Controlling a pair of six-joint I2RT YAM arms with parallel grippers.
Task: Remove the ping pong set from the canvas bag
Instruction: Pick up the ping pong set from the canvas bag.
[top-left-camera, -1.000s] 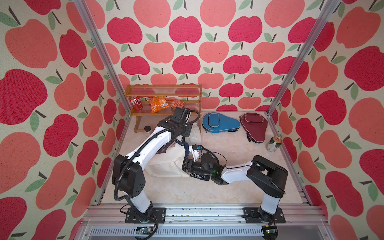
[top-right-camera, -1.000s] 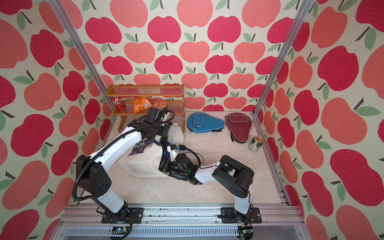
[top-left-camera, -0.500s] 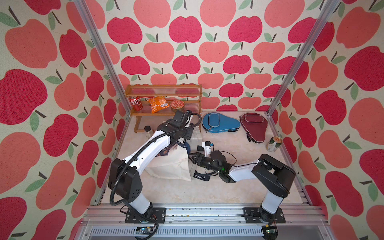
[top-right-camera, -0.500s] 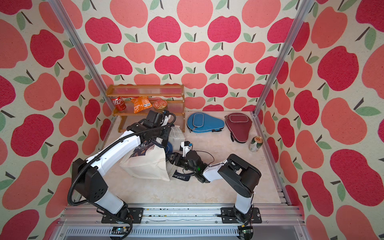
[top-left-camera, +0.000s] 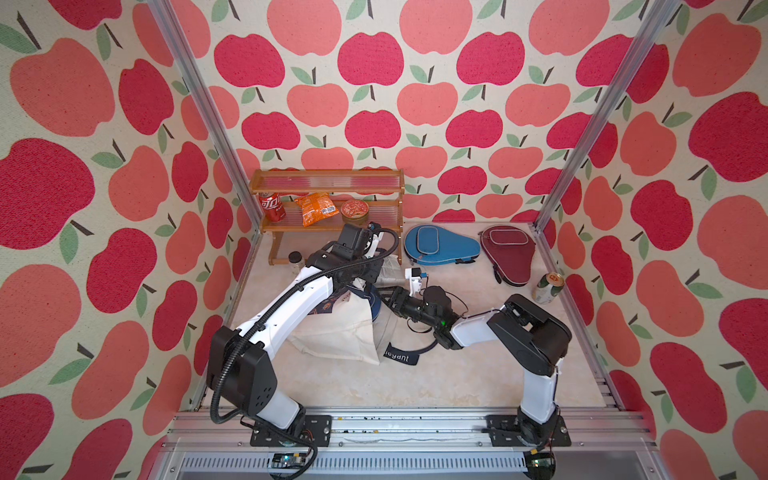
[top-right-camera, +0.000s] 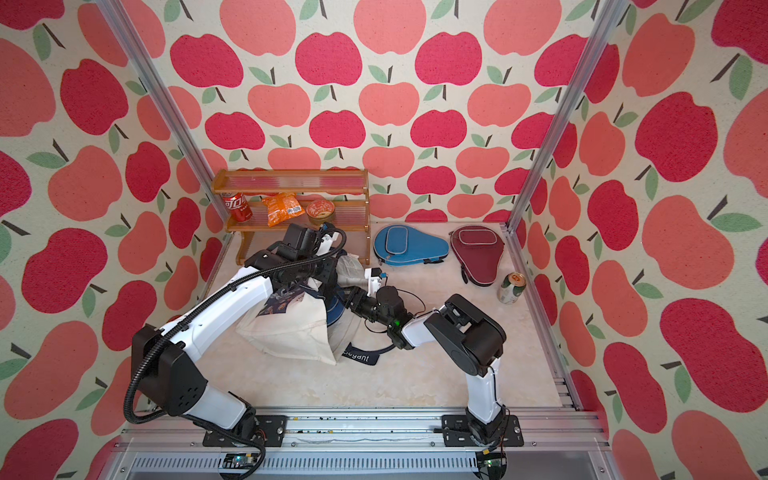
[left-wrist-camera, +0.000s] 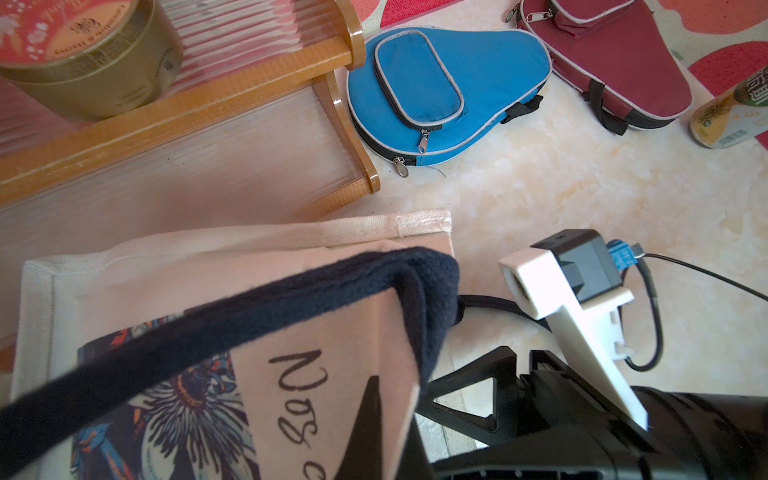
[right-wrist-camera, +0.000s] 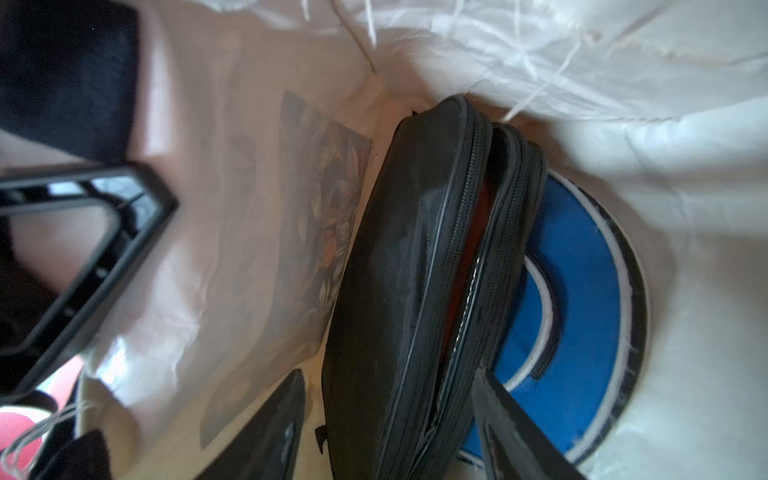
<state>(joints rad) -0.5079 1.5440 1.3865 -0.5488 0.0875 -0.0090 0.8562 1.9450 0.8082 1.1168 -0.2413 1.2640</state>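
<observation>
Marble desk (top-left-camera: 457, 386), apple walls (top-left-camera: 374, 62): left claw (left-wrist-camera: 390, 415) pinches the bag (top-left-camera: 340, 336) by its strap (left-wrist-camera: 208, 311), holding its mouth open. Right claw (right-wrist-camera: 388, 374), spread inside the bag, straddles the black case (right-wrist-camera: 415, 249); next, I judge, squeeze and withdraw.

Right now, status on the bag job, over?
Left gripper shut on canvas bag, lifting its mouth. Right gripper open inside, jaws straddling black paddle case. Blue case crowds it.
</observation>
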